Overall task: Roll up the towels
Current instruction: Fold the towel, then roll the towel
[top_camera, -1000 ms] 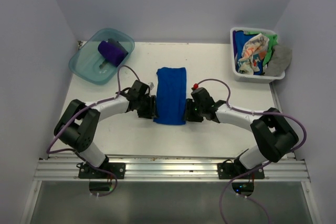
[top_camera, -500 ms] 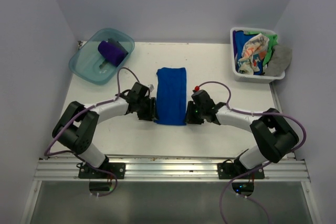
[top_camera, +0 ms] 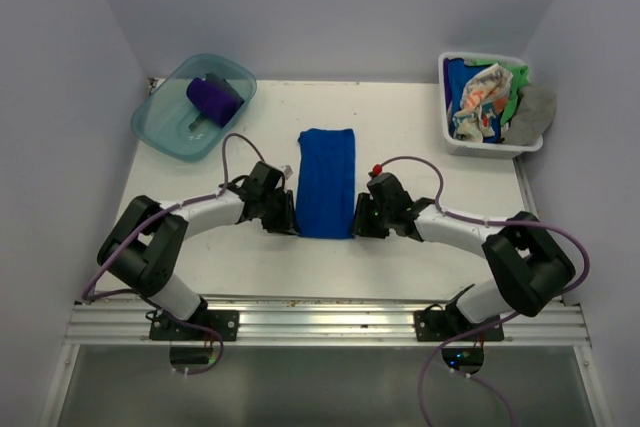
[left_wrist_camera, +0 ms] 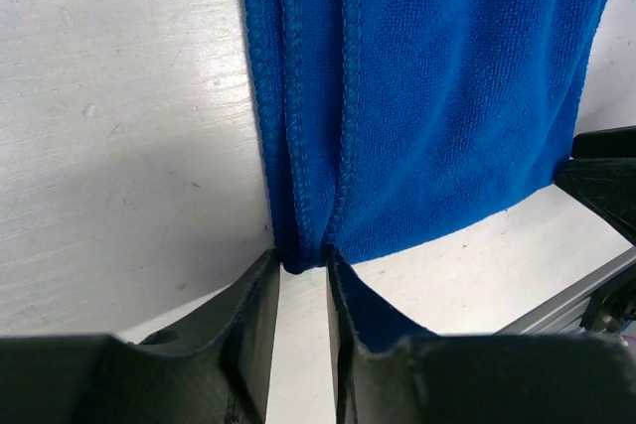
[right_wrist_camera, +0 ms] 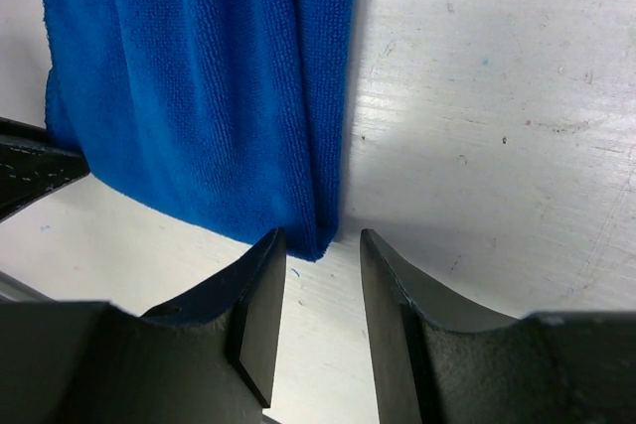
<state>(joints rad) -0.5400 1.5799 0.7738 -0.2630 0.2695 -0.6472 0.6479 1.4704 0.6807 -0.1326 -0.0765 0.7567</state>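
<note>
A royal blue towel (top_camera: 326,182), folded into a long strip, lies flat in the middle of the table. My left gripper (top_camera: 289,219) is at its near left corner. In the left wrist view the jaws (left_wrist_camera: 302,263) are closing on the bunched hem of the blue towel (left_wrist_camera: 447,96). My right gripper (top_camera: 357,222) is at the near right corner. There its jaws (right_wrist_camera: 320,245) stand open around the folded edge of the blue towel (right_wrist_camera: 199,76), with a gap on the right side. A rolled purple towel (top_camera: 213,99) lies in the tub.
The translucent teal tub (top_camera: 160,127) sits at the back left. A white basket (top_camera: 447,127) at the back right holds several crumpled towels (top_camera: 490,97), blue, cream, green and grey among them. Walls close in on three sides.
Both grippers have slid a little toward the towel's near corners. The left jaws have narrowed onto the hem. The towel has hardly moved.
</note>
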